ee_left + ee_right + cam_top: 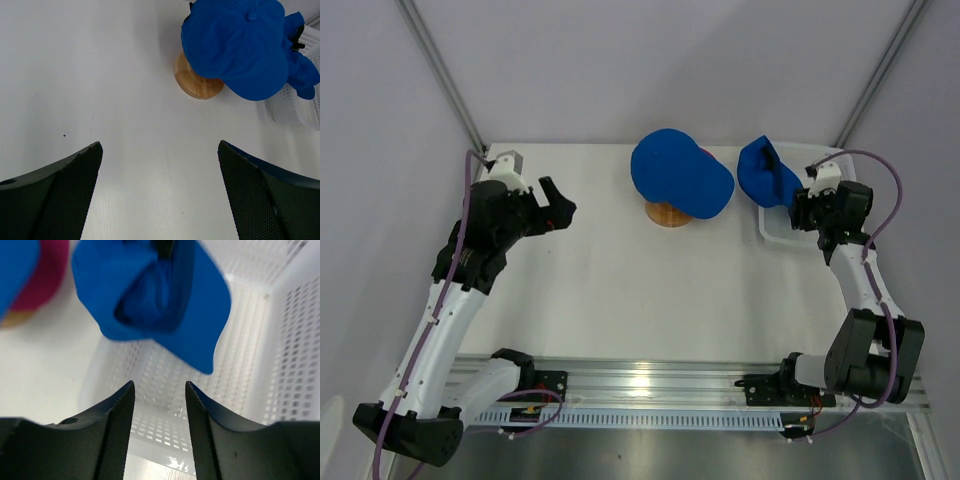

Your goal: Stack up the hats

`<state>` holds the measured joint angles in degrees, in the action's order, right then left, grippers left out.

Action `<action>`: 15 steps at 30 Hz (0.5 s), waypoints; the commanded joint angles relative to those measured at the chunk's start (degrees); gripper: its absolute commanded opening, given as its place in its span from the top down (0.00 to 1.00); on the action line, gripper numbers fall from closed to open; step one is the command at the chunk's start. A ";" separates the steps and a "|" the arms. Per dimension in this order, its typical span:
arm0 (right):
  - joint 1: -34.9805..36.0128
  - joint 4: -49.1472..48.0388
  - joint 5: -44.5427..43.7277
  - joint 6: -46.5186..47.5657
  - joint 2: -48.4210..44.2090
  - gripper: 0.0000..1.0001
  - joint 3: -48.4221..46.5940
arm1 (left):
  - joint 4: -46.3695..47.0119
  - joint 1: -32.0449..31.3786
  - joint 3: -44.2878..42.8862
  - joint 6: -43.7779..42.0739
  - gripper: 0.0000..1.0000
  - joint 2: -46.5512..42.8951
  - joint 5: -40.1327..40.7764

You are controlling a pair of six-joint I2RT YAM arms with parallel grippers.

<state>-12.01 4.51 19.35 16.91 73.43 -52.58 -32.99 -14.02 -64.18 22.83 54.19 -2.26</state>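
The right jaws are apart, and only the white basket shows through the gap between them. A crumpled blue hat sits just ahead of the jaw tips, at the far corner of the basket and partly over its edge. This hat is not between the jaws, and they do not touch it.

The other blue hat sits on top of the wooden stand, near the back of the worktop. A pink hat peeks out from under it. These two hats are just beside the crumpled one.

The left jaws are wide apart. They hang over the bare worktop and point toward the stand, well apart from all the hats.
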 commanded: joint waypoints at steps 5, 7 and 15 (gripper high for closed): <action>0.41 3.48 0.51 7.53 8.56 0.47 -4.98 | -0.14 -0.57 -2.09 -1.56 0.01 -0.58 0.77; -0.29 0.96 3.04 7.96 8.84 0.40 -4.03 | -0.49 -0.57 -1.91 -1.47 0.00 -0.23 0.94; -0.65 -8.37 -1.77 11.04 11.47 0.00 0.02 | -1.37 -0.66 -1.56 -0.51 0.01 1.35 1.47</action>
<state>-12.43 2.37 19.73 25.58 83.22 -53.10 -34.26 -14.13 -64.20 22.44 54.98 -1.63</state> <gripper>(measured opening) 0.993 0.994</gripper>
